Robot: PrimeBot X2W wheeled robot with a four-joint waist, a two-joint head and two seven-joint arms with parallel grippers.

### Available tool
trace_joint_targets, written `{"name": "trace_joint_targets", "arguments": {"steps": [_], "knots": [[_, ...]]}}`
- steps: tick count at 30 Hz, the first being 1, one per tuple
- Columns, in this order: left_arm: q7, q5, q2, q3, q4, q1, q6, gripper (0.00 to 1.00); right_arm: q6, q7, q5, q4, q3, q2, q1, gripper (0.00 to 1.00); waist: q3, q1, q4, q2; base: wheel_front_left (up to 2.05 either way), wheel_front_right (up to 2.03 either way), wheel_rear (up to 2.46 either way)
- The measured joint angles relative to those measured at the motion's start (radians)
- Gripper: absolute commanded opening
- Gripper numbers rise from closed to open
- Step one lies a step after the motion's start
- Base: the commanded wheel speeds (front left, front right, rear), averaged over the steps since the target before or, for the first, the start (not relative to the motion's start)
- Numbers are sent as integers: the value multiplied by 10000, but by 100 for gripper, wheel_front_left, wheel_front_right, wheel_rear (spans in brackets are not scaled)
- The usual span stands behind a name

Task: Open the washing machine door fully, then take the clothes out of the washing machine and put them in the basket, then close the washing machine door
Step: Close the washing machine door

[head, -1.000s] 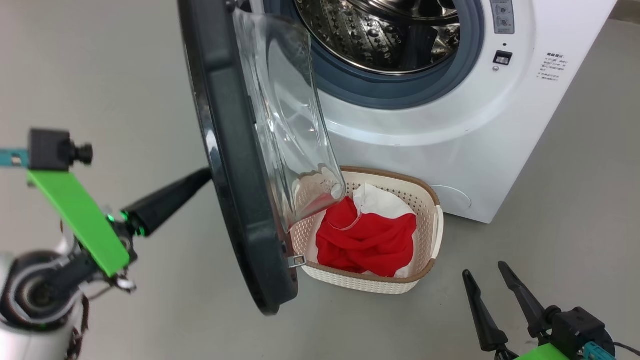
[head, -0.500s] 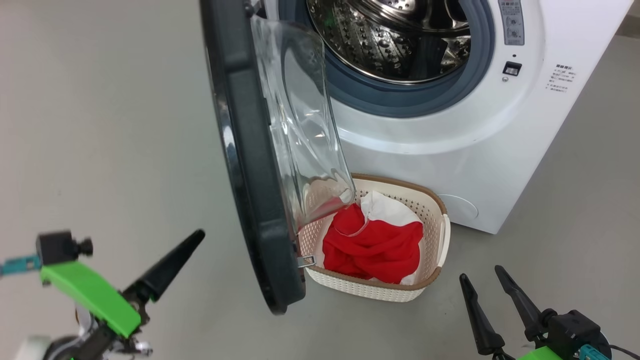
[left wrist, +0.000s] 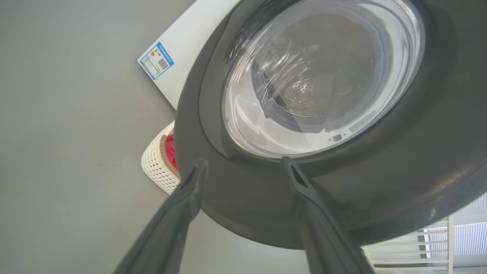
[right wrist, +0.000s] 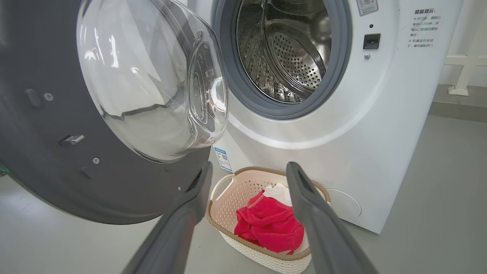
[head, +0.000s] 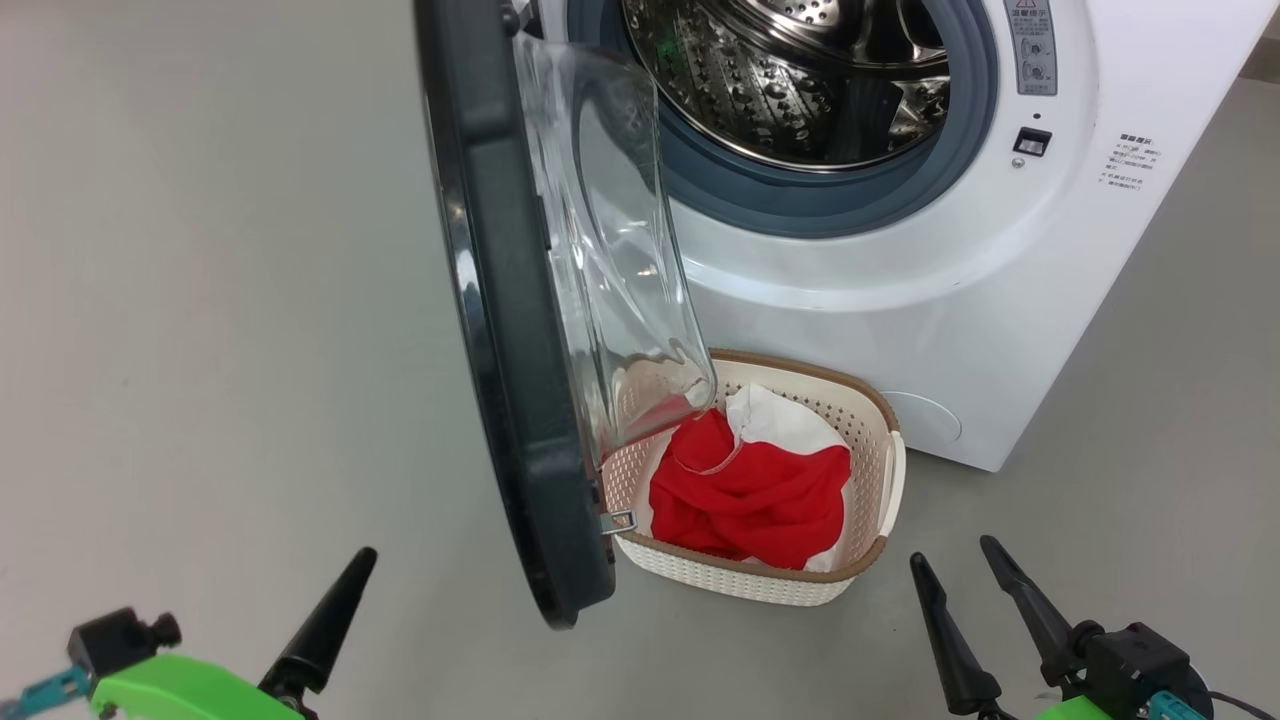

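Currently | clothes [head: 750, 500]: red, white trim, bundled | in cream basket [head: 700, 572]

Long dark tapered fingers [head: 953, 640]; green bracket [head: 190, 690]; black camera block [head: 115, 640]; teal connector [head: 45, 690].

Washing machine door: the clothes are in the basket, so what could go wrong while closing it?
1. The washing machine door stands open right beside the basket holding the clothes. Whether its lower rim clears the basket is unclear, so the swing may knock it.
2. The left tool is open, off the door's glossy outer face. A push there might slip or land on the glass.
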Motion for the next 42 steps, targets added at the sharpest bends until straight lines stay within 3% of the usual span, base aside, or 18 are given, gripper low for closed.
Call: {"name": "trace_joint_targets", "arguments": {"steps": [12, 20, 24, 33, 38, 42], "knots": [[-3189, 880, -134, -1340, 803, 415, 0, 100, 0, 0, 0, 54, 159, -2, -6, 100, 46, 0, -116, 0, 0, 0, 0], [-3852, 1992, -71, -2036, 1528, 414, 0, 100, 0, 0, 0, 69, 188, -2, -6, 100, -29, 0, -173, -1, 0, 0, 0], [-3875, 3453, -360, -1302, 1881, 411, -2, 100, 0, 0, 2, 69, 188, 6, -6, 100, -40, 0, -165, 0, 0, 0, 0], [-3873, 8433, -1442, 520, 1632, 904, -12, 100, 0, 0, 13, 67, 104, 13, -7, 100, -125, 0, -260, 0, 0, 0, 0], [-3875, 10544, -2286, 1712, 871, 1235, -12, 100, 0, 0, 13, 54, 23, 52, -7, 100, -139, 0, -325, 0, 0, 0, 0], [-3875, 11787, -2663, 2111, 184, 1292, -13, 100, 0, 0, 13, 31, -102, 63, -8, 100, -90, 0, -349, 0, 0, 0, 0]]}}
